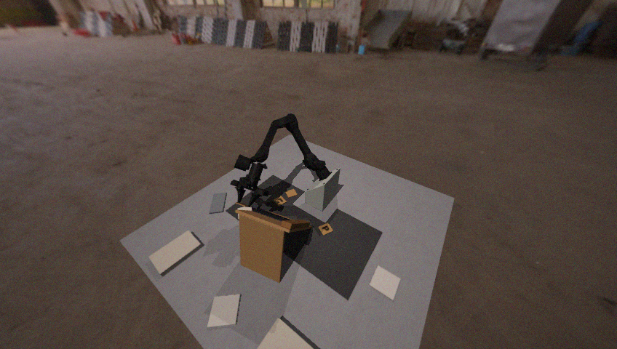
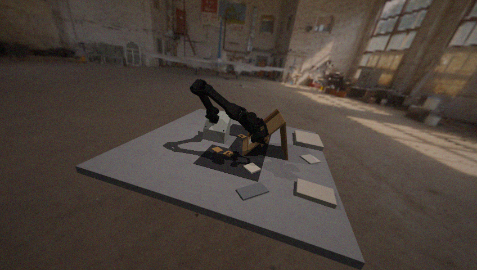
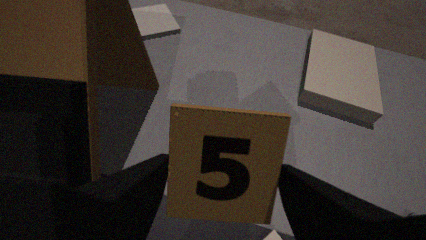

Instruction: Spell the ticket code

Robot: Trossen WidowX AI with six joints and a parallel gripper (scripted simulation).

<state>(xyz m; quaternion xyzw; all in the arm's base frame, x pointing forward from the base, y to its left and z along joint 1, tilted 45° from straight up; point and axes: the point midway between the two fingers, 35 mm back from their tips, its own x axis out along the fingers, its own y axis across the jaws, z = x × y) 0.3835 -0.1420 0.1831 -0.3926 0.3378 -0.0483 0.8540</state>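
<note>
My gripper (image 1: 246, 201) (image 2: 263, 141) (image 3: 224, 168) is shut on a square wooden tile (image 3: 270, 180) with a black 5, upright in the wrist view. It holds the tile in the air beside one end of the wooden board (image 1: 262, 246) (image 2: 275, 124) (image 3: 45, 40), with a gap between them in the wrist view. A tile with a P (image 1: 325, 228) (image 2: 241, 136) lies across the board from the gripper. A lettered tile (image 1: 280, 200) (image 2: 228, 153) and a tile with no readable mark (image 1: 292, 193) (image 2: 217, 149) lie near the arm. The rail's contents and the ticket's print are not readable.
A dark mat (image 1: 346, 259) lies under the tiles. A pale card (image 2: 251, 167) lies near its corner. A grey slab (image 1: 217, 202) (image 2: 252, 191) and a thick cream slab (image 1: 175, 251) (image 2: 315, 192) (image 3: 342, 72) lie beyond. The pale arm base (image 1: 320, 194) (image 2: 214, 133) stands behind.
</note>
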